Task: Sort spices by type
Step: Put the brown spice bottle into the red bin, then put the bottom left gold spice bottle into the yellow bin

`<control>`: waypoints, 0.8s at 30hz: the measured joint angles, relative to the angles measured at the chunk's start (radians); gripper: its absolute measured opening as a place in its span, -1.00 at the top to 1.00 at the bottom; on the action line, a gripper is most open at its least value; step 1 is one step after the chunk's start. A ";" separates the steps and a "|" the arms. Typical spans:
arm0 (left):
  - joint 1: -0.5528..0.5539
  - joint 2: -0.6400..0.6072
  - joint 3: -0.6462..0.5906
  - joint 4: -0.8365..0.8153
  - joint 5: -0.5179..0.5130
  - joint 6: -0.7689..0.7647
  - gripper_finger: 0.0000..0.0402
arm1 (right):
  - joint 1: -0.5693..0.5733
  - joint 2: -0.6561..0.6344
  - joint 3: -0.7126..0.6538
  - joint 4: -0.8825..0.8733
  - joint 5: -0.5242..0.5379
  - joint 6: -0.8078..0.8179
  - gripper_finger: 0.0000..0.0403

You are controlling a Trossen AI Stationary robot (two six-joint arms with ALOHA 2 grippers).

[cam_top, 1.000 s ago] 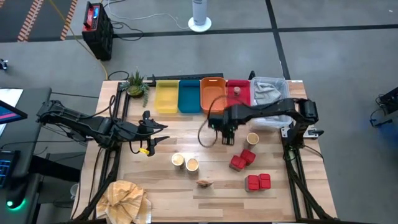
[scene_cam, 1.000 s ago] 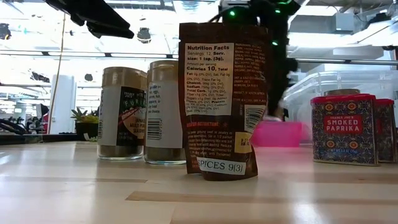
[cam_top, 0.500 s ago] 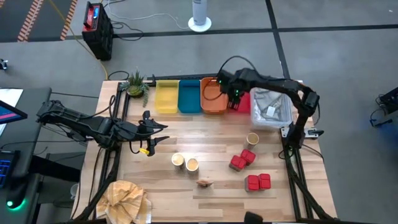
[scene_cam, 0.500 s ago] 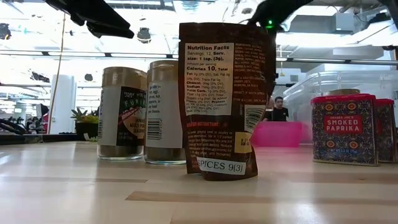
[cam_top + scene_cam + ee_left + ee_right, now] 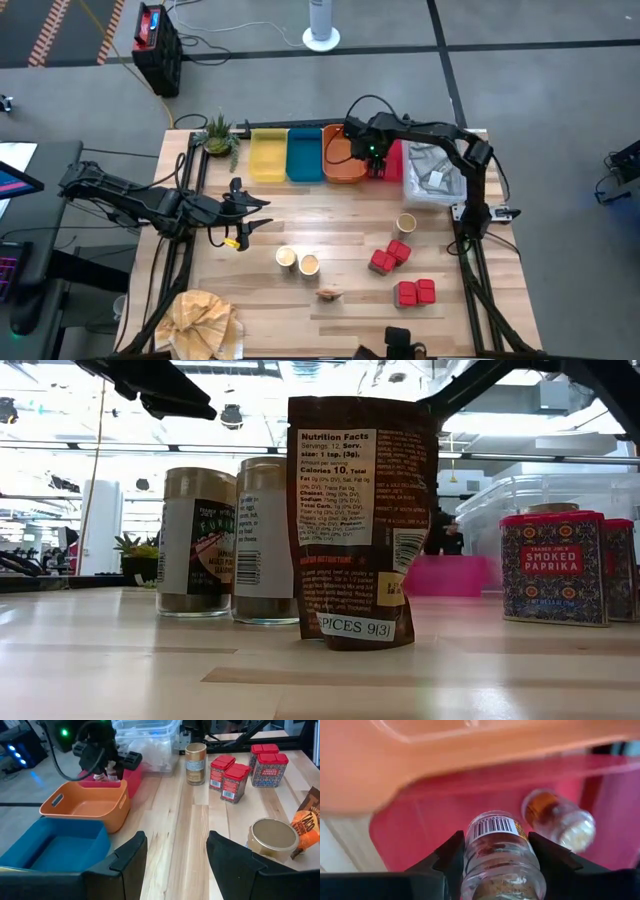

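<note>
My right gripper [image 5: 375, 157] is over the red tray [image 5: 391, 148] at the table's far edge, shut on a tiny clear jar with a barcode label [image 5: 497, 845]. It also shows in the left wrist view [image 5: 102, 767]. A second tiny jar [image 5: 559, 819] lies on its side on the red tray's floor. My left gripper [image 5: 250, 206] is open and empty at the table's left. On the table stand two pale round tubs [image 5: 297, 261], a third tub [image 5: 406, 223], red boxy packs [image 5: 390, 257] [image 5: 414, 292] and a dark-tan packet [image 5: 330, 294]. My right gripper pinches the tiny jar's glass body [image 5: 470, 855] between its two fingers, one on each side. The fingers come from above, pointing down into the red tray. Whether the jar's lower end touches the tray floor, I cannot tell.
Yellow [image 5: 267, 155], blue [image 5: 304, 155] and orange [image 5: 343, 155] trays stand in a row left of the red one. A clear bin [image 5: 435, 172] stands at its right, a small plant [image 5: 219, 135] at the far left, and a yellowish-tan cloth [image 5: 205, 320] at the near left corner.
My right gripper has gone from the middle of the table, near the single tub, toward the far edge. It now stands over the red tray. The arm has left the middle of the low view. The other spices have kept their places.
</note>
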 joint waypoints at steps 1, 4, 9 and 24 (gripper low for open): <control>0.000 0.000 0.000 -0.001 0.000 0.000 0.02 | -0.005 0.006 0.000 0.002 -0.004 -0.004 -0.04; 0.000 0.000 0.000 -0.012 0.000 0.000 0.02 | -0.022 0.018 0.000 -0.002 -0.012 -0.015 -0.07; 0.000 0.000 0.000 -0.015 0.000 0.000 0.02 | -0.036 0.017 0.000 0.013 -0.028 -0.017 -0.33; 0.000 0.000 0.000 -0.014 0.000 -0.012 0.02 | -0.036 -0.038 0.013 0.004 -0.017 0.003 -0.46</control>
